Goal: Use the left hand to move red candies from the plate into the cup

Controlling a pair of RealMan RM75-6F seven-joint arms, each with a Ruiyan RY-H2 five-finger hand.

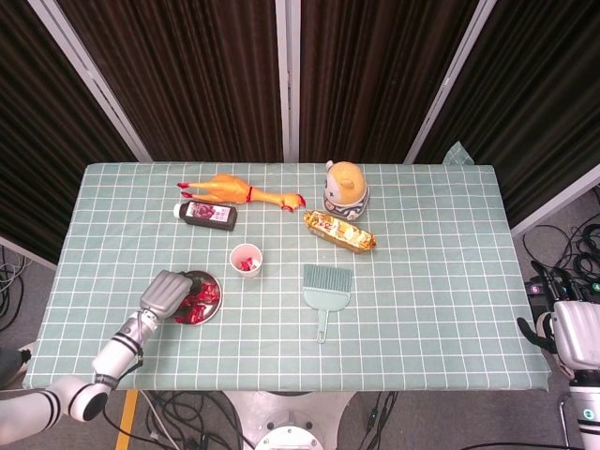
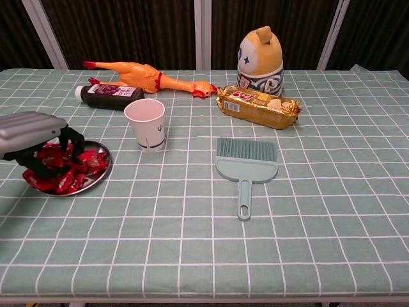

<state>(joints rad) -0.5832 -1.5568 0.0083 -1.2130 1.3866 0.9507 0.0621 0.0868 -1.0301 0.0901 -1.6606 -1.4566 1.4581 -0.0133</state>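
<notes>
While my left hand (image 2: 35, 137) sits low over the plate (image 2: 96, 176), I see its dark fingers (image 2: 71, 142) curled down into the heap of red candies (image 2: 67, 176), closed around some of them; I cannot tell exactly how many are caught. From the head view the hand's grey back (image 1: 165, 293) covers the near-left part of the plate (image 1: 216, 298), with candies (image 1: 199, 302) showing just to its right. The cup (image 2: 145, 123) stands upright on the table (image 2: 319, 211), just beyond the hand and to its right, apart from the plate; from above I see a few red pieces inside the cup (image 1: 247, 259). Farther beyond the hand lie a dark bottle (image 2: 110, 96) and a rubber chicken (image 2: 144, 75). Well to the hand's right rest a brush (image 2: 246, 167), a snack pack (image 2: 257, 106) and a yellow figure (image 2: 260, 59). My right hand (image 1: 572, 337) hangs off the table's far right edge, well apart from everything; I cannot tell how its fingers lie.
</notes>
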